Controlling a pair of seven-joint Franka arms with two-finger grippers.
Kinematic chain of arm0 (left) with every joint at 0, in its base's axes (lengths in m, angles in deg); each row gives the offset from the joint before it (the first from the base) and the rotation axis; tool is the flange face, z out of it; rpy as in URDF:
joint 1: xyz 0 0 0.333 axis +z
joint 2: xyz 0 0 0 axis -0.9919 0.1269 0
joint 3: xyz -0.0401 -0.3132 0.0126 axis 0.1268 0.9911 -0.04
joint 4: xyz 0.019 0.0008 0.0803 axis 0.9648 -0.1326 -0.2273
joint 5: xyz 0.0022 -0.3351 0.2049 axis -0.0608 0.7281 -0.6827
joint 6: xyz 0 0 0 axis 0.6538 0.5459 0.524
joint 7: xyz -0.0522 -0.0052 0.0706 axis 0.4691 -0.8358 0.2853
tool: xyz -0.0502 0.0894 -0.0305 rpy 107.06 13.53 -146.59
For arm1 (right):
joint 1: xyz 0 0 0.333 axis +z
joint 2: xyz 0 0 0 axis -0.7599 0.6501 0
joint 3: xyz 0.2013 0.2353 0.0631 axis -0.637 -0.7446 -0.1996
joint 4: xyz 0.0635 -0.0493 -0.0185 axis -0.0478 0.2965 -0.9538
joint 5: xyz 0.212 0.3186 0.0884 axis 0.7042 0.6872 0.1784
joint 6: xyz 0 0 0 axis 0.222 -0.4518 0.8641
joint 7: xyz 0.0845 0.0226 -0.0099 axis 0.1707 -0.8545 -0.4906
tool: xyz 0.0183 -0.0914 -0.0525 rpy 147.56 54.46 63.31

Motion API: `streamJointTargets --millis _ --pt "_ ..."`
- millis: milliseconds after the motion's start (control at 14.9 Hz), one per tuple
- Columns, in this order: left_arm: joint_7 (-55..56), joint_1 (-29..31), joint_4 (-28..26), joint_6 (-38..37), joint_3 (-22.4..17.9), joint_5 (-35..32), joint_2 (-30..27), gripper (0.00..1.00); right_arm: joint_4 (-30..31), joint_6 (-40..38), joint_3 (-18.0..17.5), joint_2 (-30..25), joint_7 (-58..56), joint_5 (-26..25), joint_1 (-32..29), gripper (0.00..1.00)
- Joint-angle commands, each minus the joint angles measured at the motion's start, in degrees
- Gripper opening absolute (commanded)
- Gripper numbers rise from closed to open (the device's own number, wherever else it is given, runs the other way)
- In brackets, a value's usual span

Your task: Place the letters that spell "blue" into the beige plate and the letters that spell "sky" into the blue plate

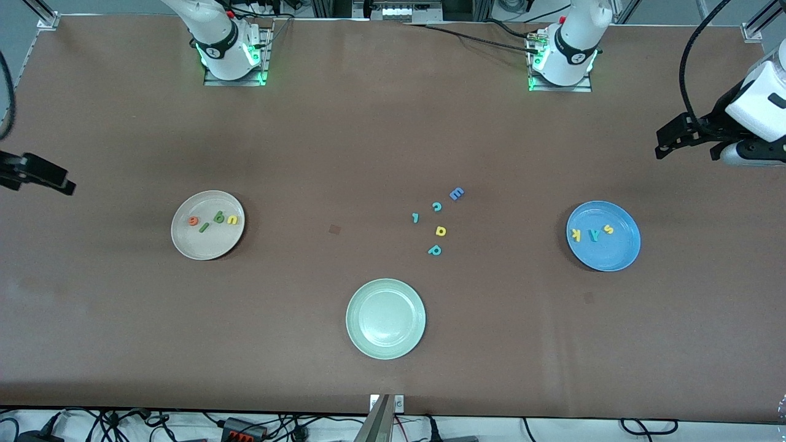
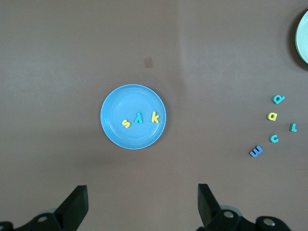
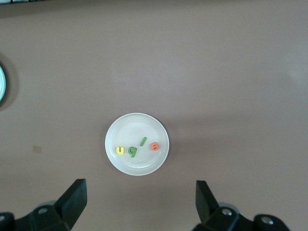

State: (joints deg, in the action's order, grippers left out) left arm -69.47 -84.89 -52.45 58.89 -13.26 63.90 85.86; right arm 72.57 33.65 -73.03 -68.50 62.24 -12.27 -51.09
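The beige plate lies toward the right arm's end and holds the orange e, green l, green b and yellow u. The blue plate lies toward the left arm's end and holds the yellow k, teal y and yellow s. My left gripper hangs open and empty, high over bare table beside the blue plate. My right gripper is likewise open and empty over bare table beside the beige plate.
A pale green plate sits nearest the front camera. Between the plates lie loose letters: periwinkle E, teal c, a small teal piece, a yellow a-shaped letter and teal p.
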Motion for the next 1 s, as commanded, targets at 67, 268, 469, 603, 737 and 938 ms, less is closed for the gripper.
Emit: streamJointTargets --millis 67,268,469,603,737,938 --pt "-1.08 -0.10 1.62 -1.28 -0.42 1.36 0.53 1.00 0.79 -2.52 -5.13 -2.95 -0.80 -2.26 -4.08 1.00" --pt "-1.08 -0.10 1.62 -1.19 -0.51 1.36 0.62 1.00 2.37 -3.49 -5.13 -3.83 -0.98 -3.41 -3.99 1.00" --pt "-0.63 -0.19 1.62 -1.28 -0.33 1.36 0.53 1.00 9.65 0.28 -5.13 -7.78 -1.07 -3.50 -3.99 1.00" --pt "-0.64 -0.10 1.62 -1.28 -0.33 1.36 0.53 1.00 13.17 1.87 -5.13 -10.15 -1.33 -3.85 -3.90 1.00" --pt "-0.55 -0.19 1.62 -1.28 -0.33 1.36 0.62 1.00 14.76 2.05 -5.13 -11.48 -2.21 -3.85 -3.99 1.00" --pt "-0.55 -0.19 1.62 -1.28 -0.33 1.36 0.62 1.00 15.30 3.89 -4.95 -12.18 -5.11 -3.77 -4.16 1.00"
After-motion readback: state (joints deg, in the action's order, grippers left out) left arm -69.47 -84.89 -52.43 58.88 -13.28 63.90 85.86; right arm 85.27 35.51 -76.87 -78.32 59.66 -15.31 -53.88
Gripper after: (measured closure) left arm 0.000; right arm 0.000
